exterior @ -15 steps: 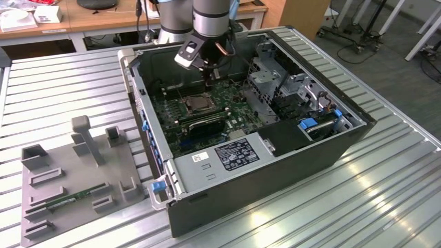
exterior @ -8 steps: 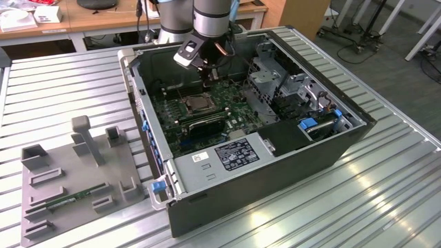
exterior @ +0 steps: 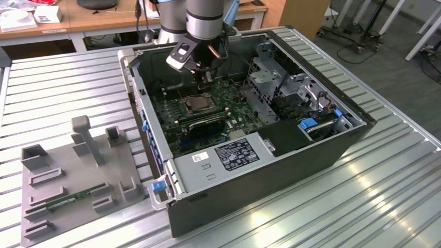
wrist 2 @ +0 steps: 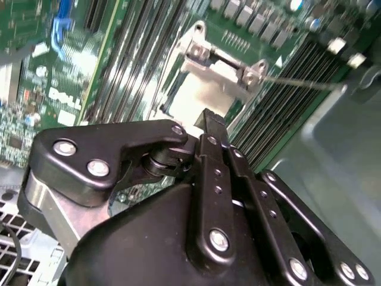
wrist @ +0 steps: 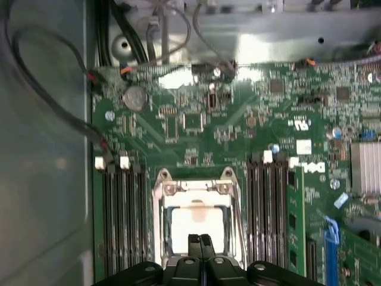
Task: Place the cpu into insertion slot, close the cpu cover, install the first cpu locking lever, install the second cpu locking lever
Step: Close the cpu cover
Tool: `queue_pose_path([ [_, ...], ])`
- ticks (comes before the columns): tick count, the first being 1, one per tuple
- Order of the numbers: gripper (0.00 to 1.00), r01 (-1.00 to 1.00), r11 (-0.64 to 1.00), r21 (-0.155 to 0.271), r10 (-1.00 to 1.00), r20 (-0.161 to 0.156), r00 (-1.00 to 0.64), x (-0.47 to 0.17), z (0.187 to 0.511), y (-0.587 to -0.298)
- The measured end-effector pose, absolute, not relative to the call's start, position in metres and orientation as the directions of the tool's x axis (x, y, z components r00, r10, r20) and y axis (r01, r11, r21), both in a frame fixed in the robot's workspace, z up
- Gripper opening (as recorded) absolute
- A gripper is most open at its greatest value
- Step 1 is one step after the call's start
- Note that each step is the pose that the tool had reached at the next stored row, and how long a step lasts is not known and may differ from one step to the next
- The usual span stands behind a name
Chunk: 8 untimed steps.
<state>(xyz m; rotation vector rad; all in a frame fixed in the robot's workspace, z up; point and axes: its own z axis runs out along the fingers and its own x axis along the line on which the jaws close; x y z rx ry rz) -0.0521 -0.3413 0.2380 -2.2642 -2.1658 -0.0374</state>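
The cpu (wrist: pixel 196 219) lies with its silvery-tan top up in the insertion slot (exterior: pixel 196 105) on the green motherboard (wrist: pixel 238 125), inside the open computer case. The cpu cover (wrist: pixel 162 221), a silvery frame, appears to lie flat around the chip, hinged at the far side (wrist 2: pixel 223 62). A thin metal locking lever (wrist 2: pixel 303 83) sticks out sideways from the hinge end. My gripper (wrist: pixel 199 241) hangs just above the chip's near edge with its black fingers pressed together and nothing between them. It shows over the socket in the exterior view (exterior: pixel 201 80) and in the second wrist view (wrist 2: pixel 211 119).
Long black memory slots (wrist: pixel 122 220) flank the socket on both sides. Cables (wrist: pixel 36 89) run along the case wall. A drive cage (exterior: pixel 276 82) stands at the exterior view's right and a grey power supply at the case's near side. A grey fixture tray (exterior: pixel 76 181) with a memory stick lies outside the case.
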Motion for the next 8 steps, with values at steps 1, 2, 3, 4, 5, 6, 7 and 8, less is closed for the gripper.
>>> queue_pose_path([
  [1, 0.11, 0.999, -0.044, 0.011, 0.999, 0.023, 0.044, -0.0544, 0.2376, -0.3418],
  [2, 0.11, 0.999, -0.044, 0.011, 0.999, 0.023, 0.044, -0.0565, 0.2373, -0.3422],
  [3, 0.11, 0.999, -0.043, 0.011, 0.999, 0.023, 0.043, -0.0583, 0.2370, -0.3426],
  [4, 0.11, 0.999, -0.043, 0.011, 0.999, 0.023, 0.043, -0.0595, 0.2366, -0.3428],
  [5, 0.11, 0.999, -0.043, 0.011, 0.999, 0.023, 0.043, -0.0597, 0.2366, -0.3428],
  [6, 0.11, 0.999, -0.043, 0.011, 0.999, 0.023, 0.043, -0.0598, 0.2366, -0.3428],
  [7, 0.11, 0.999, -0.043, 0.011, 0.999, 0.023, 0.043, -0.0597, 0.2366, -0.3428],
  [8, 0.11, 0.999, -0.043, 0.011, 0.999, 0.023, 0.043, -0.0598, 0.2366, -0.3428],
])
